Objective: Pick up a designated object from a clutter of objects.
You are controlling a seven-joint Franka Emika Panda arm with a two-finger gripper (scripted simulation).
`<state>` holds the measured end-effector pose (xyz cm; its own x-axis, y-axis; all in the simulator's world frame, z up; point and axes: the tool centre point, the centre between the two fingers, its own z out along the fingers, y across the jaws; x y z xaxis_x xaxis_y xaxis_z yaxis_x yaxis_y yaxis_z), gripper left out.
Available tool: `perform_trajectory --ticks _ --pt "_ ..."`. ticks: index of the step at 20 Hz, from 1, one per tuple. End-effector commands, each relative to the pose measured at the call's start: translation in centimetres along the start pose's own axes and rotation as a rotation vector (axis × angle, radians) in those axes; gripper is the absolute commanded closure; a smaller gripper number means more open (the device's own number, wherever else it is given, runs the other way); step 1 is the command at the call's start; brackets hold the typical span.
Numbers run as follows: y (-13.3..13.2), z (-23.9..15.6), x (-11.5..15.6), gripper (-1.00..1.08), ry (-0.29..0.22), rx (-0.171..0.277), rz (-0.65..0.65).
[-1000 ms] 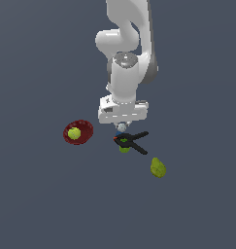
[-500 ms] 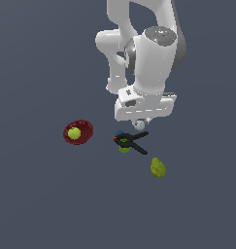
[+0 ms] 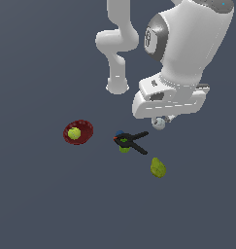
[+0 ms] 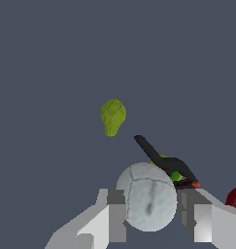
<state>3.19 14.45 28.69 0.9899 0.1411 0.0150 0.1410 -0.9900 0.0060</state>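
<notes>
The pale grey-white sphere (image 4: 147,197) is being held clamped between the jaws of the gripper (image 3: 163,120), lifted clear above the dark surface (image 3: 46,204). Below it, the black clamp (image 3: 130,142) is being seen lying between the dark red bowl (image 3: 78,132), in which the yellow-green ball (image 3: 74,133) is resting, and the lumpy yellow-green fruit (image 3: 158,168).

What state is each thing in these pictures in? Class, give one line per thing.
Gripper: shut on the grey sphere, raised off the ground.
Grey sphere: held between the fingers.
Red bowl: upright, holding the yellow-green ball.
Black clamp: lying flat.
Lumpy fruit: lying alone, apart from the clamp.
</notes>
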Motion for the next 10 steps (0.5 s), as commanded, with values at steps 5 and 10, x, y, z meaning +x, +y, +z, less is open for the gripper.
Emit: perform_trajectory --ticks 5,10 --pt "-2.6 -3.0 2.6 1.08 -0.006 0.003 0.002" --pt "-4.1 -4.8 4.3 1.08 -0.01 0.004 0.003"
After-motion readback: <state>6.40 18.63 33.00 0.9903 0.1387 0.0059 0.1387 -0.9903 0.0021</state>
